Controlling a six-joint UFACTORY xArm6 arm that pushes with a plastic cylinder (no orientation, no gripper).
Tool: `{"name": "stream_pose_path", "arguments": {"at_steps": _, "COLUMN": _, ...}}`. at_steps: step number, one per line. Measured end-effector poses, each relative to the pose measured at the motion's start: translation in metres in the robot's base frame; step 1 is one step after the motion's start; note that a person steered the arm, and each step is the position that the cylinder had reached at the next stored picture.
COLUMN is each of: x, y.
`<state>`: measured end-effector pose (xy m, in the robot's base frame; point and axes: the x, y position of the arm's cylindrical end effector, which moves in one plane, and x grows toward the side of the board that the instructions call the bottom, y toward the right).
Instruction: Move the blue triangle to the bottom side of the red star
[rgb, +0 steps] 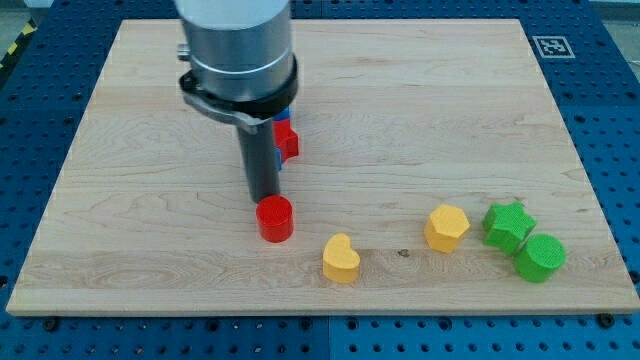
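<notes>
The red star (288, 141) lies on the wooden board (420, 120), left of centre, partly hidden behind my rod. A small bit of the blue triangle (284, 116) shows just above the red star, mostly hidden by the arm. My tip (263, 196) stands just below and left of the red star, right above a red cylinder (274, 218).
A yellow heart (341, 259) lies near the view's bottom centre. A yellow hexagon (446, 227), a green star (508, 224) and a green cylinder (540, 257) sit at the bottom right. A fiducial tag (551, 46) marks the board's top right corner.
</notes>
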<state>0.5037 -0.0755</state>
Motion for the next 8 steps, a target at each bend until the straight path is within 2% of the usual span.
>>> {"name": "stream_pose_path", "arguments": {"at_steps": 1, "x": -0.006, "y": -0.041}}
{"name": "stream_pose_path", "arguments": {"at_steps": 2, "x": -0.059, "y": -0.062}}
{"name": "stream_pose_path", "arguments": {"at_steps": 3, "x": -0.088, "y": -0.061}}
{"name": "stream_pose_path", "arguments": {"at_steps": 5, "x": -0.055, "y": -0.048}}
{"name": "stream_pose_path", "arguments": {"at_steps": 8, "x": -0.053, "y": -0.021}}
